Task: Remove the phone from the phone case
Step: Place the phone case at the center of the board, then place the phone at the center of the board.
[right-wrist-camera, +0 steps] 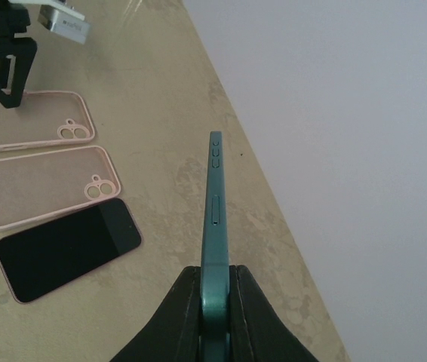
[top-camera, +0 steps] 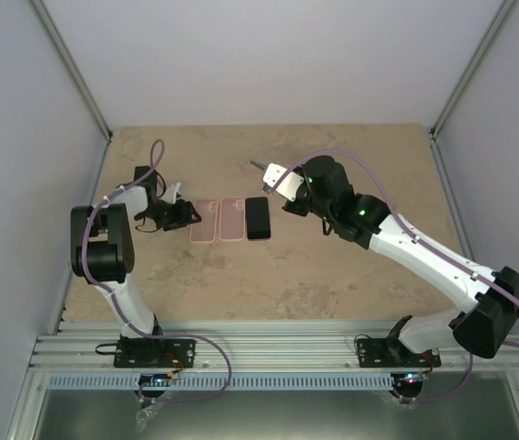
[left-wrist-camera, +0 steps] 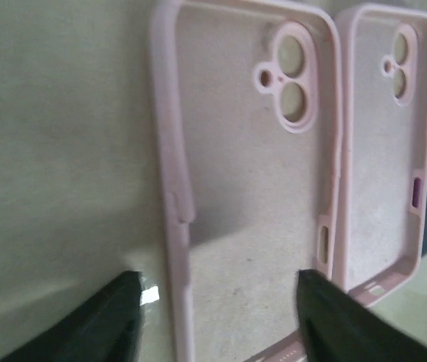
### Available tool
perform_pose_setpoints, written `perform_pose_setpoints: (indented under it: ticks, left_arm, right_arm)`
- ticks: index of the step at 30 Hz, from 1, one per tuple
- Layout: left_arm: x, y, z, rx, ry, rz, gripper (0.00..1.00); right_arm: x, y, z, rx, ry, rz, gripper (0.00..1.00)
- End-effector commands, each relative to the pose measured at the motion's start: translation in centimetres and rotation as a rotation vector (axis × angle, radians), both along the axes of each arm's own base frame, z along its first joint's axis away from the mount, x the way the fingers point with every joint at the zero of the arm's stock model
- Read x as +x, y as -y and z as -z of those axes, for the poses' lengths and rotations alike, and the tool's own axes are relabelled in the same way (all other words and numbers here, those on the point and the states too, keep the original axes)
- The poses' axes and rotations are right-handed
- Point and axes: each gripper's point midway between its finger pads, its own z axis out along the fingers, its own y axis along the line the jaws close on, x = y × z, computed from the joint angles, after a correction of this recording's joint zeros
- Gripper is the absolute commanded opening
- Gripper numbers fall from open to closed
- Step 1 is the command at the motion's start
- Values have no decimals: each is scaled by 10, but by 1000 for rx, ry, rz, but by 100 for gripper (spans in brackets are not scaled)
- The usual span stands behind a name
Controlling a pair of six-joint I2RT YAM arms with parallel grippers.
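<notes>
My right gripper (right-wrist-camera: 215,283) is shut on a teal phone (right-wrist-camera: 214,204), held edge-on above the table; in the top view that gripper (top-camera: 269,172) hovers just beyond the row of cases and another phone. Two empty pink phone cases (top-camera: 205,220) (top-camera: 232,218) lie side by side, and to their right lies a bare black-screened phone (top-camera: 258,217) (right-wrist-camera: 66,249). My left gripper (left-wrist-camera: 221,309) is open and low over the leftmost empty case (left-wrist-camera: 251,188). Its jaws straddle that case's left wall without touching it.
The second empty case (left-wrist-camera: 379,151) lies close against the first. The grey walls of the enclosure (top-camera: 241,55) bound the beige table (top-camera: 333,275) on three sides. The right arm's body (top-camera: 406,238) reaches diagonally across the right half.
</notes>
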Motion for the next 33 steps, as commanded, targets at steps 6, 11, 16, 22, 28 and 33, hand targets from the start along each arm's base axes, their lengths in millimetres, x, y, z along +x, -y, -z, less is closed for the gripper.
perform_pose_setpoints:
  ticks: [6,11,16,22,28,33]
  left_arm:
    - [22,-20,-77,111,216,-80,99]
    - [32,0,-162,-38,378,-92,99]
    - [32,23,-241,-306,461,-165,99]
    - [21,46,-286,-592,449,-193,99]
    - [13,71,-308,-689,457,-163,98]
    - [6,95,-312,-739,422,-136,93]
  right_arm:
    - [11,-5,-43,35,140,8,0]
    - [16,-5,-56,19,210,9,0]
    - [22,-11,-63,12,256,12,0]
    - [28,-16,-67,-36,362,50,0]
    - [25,-30,-71,-96,518,108,0]
    - [17,-42,-66,-144,619,131,1]
